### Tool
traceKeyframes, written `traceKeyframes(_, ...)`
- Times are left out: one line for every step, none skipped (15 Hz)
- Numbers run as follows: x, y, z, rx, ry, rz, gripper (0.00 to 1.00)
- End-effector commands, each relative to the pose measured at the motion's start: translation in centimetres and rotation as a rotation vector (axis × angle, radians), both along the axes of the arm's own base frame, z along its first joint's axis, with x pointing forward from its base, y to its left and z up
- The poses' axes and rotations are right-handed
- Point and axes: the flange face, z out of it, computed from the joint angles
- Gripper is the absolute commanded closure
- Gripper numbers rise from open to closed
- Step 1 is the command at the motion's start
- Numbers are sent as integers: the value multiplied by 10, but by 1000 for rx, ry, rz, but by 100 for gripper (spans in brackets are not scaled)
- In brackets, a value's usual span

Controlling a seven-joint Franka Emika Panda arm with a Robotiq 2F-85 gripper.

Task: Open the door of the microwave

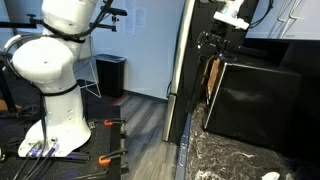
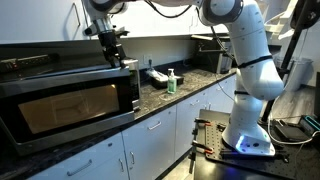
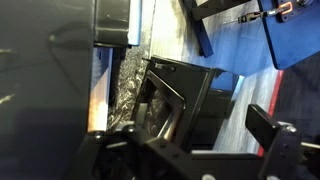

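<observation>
Exterior views both show the white Panda arm reaching over the counter; the microwave sits at the counter's far end, well apart from the arm's base; the door is partly open, swung out at an angle from the body; gripper hangs just above the microwave's top corner, control-panel side; wrist view has the fingers spread wide, nothing between them; green bottle stands nearby on the counter.
</observation>
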Motion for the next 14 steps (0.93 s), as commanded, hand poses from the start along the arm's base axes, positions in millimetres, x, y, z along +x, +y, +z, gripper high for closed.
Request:
traceKeyframes(4,11,11,31,35,29,0)
traceKeyframes(5,13,11,34,44,29,0)
traceKeyframes(3,13,10,39,56,31,0)
traceKeyframes(5,14,8,46,67,32,0)
traceKeyframes(3,14,6,52,80,34,0)
traceKeyframes(4,15,4,55,90,29,0)
traceKeyframes(4,15,2,53,102,25,0)
traceKeyframes(4,16,-1,42,113,17,0)
traceKeyframes(4,18,-5,21,127,2,0)
traceKeyframes(3,19,-9,4,142,-6,0)
traceKeyframes(3,21,-12,-8,156,-16,0)
traceKeyframes(2,22,-15,-22,167,-28,0)
traceKeyframes(2,23,-18,-37,178,-42,0)
traceKeyframes(2,25,-20,-49,187,-55,0)
